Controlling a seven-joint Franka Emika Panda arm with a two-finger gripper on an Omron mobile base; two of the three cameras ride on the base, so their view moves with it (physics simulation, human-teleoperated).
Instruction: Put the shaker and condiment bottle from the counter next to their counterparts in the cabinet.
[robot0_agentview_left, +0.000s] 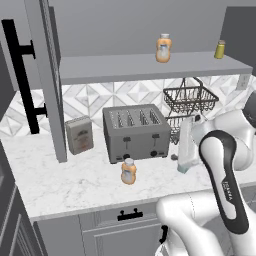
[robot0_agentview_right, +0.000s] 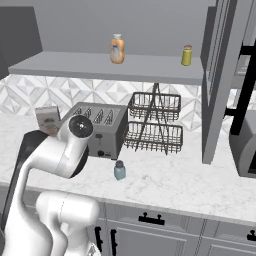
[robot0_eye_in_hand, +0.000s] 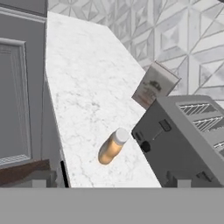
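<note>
The orange condiment bottle (robot0_agentview_left: 128, 171) stands upright on the marble counter (robot0_agentview_left: 75, 180) in front of the toaster (robot0_agentview_left: 135, 132). The hand view shows that bottle (robot0_eye_in_hand: 113, 147) some way ahead of my gripper (robot0_eye_in_hand: 108, 183), whose fingertips (robot0_eye_in_hand: 39, 179) stand wide apart and hold nothing. The pale teal shaker (robot0_agentview_right: 119, 170) stands on the counter to the right of the toaster, near my arm. On the cabinet shelf (robot0_agentview_left: 140, 69) are the matching orange bottle (robot0_agentview_left: 163, 48) and the yellow-olive shaker (robot0_agentview_left: 220, 49). They appear again in the right base view, bottle (robot0_agentview_right: 117, 49) and shaker (robot0_agentview_right: 187, 55).
A small box (robot0_agentview_left: 79, 135) leans by the wall left of the toaster. A two-tier wire basket rack (robot0_agentview_right: 154, 122) stands right of the toaster under the shelf. The open cabinet door (robot0_agentview_left: 47, 75) with its black handle (robot0_agentview_left: 22, 75) hangs at the left.
</note>
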